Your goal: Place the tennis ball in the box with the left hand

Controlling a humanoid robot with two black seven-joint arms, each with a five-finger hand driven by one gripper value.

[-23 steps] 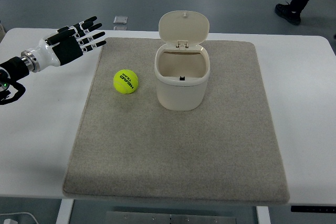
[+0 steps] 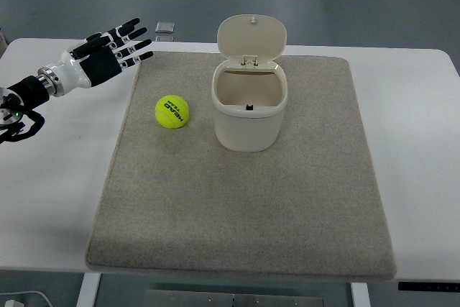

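The left hand (image 2: 108,52) hovers with fingers spread and empty over the mat's (image 2: 244,235) far-left corner. Nearby, a bright yellow-green tennis ball (image 2: 172,112) with dark lettering rests on the mat, just left of the open-lidded cream box (image 2: 249,124).

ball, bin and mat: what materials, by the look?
Tennis ball: fuzzy yellow felt, black print. Box: cream plastic, probably; smooth, slightly glossy walls, hinged lid up. Mat: grey-beige fabric, felt or short-pile carpet; matte, speckled texture.

Tennis ball (image 2: 172,112) on mat (image 2: 244,213), left of box (image 2: 249,109).
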